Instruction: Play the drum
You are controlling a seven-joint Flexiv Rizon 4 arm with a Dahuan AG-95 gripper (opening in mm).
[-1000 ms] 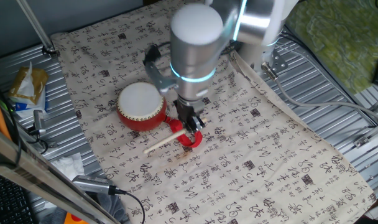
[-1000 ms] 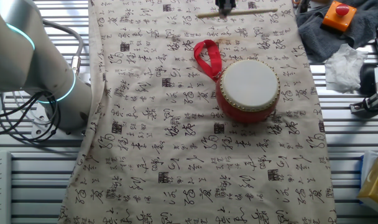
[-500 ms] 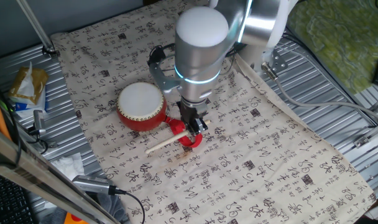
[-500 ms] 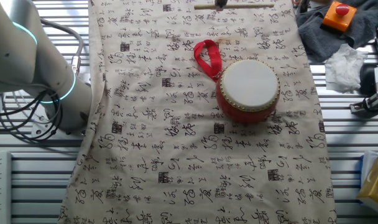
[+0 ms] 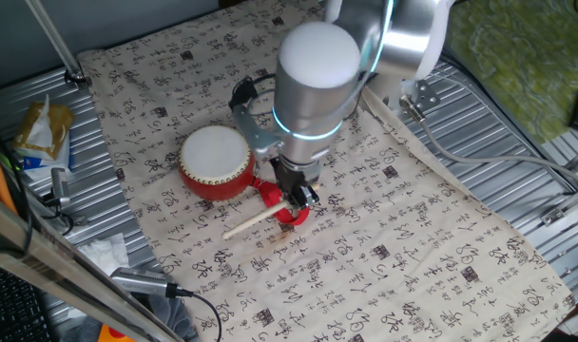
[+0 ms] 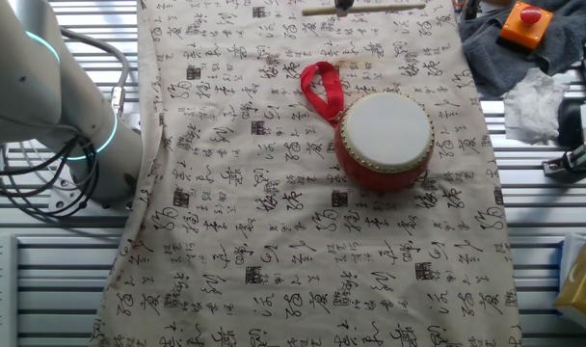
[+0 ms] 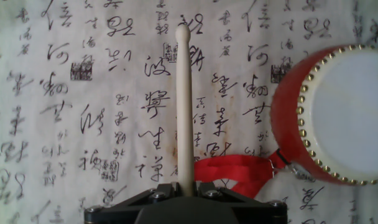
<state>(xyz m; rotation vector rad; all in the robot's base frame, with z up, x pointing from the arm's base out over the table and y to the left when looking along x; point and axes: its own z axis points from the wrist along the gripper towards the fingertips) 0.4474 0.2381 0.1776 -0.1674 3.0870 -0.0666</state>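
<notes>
The drum [image 5: 216,161], red-bodied with a white skin and gold studs, stands upright on the patterned cloth [image 5: 403,237]. Its red ribbon loop [image 5: 287,211] lies beside it. My gripper [image 5: 297,195] is just right of the drum, over the ribbon, shut on one end of a thin light wooden stick [image 5: 256,218]. In the hand view the stick [image 7: 184,106] runs straight out from between the jaws of the gripper [image 7: 186,190], with the drum [image 7: 338,112] to its right and apart from it, and the ribbon [image 7: 239,171] under the fingers. The other fixed view shows the drum [image 6: 384,138] and the stick [image 6: 365,8] at the top edge.
An orange box with a red button [image 6: 524,21] sits on grey fabric, with a white tissue [image 6: 534,101] beside it. A pack of tissues and cables [image 5: 156,285] lie on the ridged metal table [image 5: 517,142] off the cloth.
The arm has shifted slightly to the right with the stick still in the gripper. In the other fixed view the stick moved a little toward the top edge. The drum has not moved.
</notes>
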